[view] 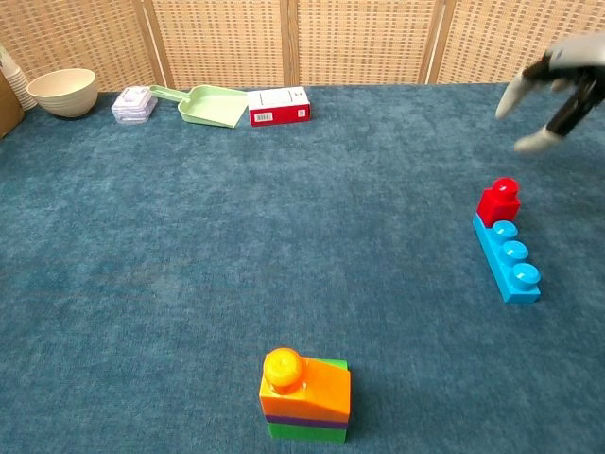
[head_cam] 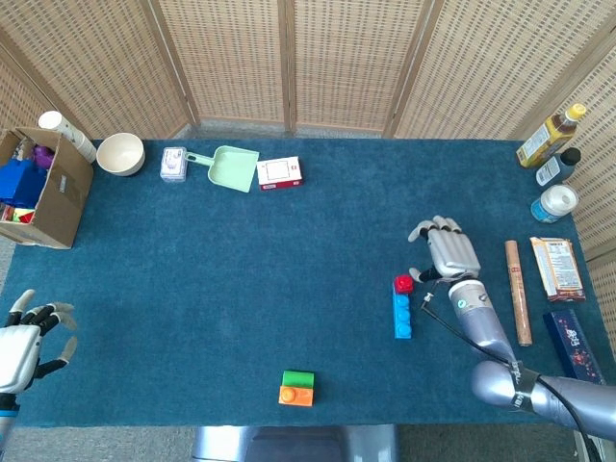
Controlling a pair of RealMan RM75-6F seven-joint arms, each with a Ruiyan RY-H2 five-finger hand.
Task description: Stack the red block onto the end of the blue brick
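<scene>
The red block [head_cam: 403, 284] [view: 498, 200] sits on the far end of the blue brick [head_cam: 401, 315] [view: 511, 265], which lies on the blue cloth at the right. My right hand [head_cam: 449, 250] [view: 553, 92] hovers above and to the right of the block, fingers spread, holding nothing and clear of both pieces. At the lower left edge of the head view my left hand [head_cam: 24, 340] hovers open and empty, far from the bricks.
A green, purple and orange block stack [head_cam: 297, 387] [view: 305, 392] stands near the front edge. A bowl [head_cam: 120, 153], clear box [head_cam: 173, 163], green scoop [head_cam: 229, 166] and red-white box [head_cam: 279, 172] line the back. A cardboard box [head_cam: 40, 189] stands far left; bottles [head_cam: 550, 136], a roll [head_cam: 517, 292] and packets lie far right.
</scene>
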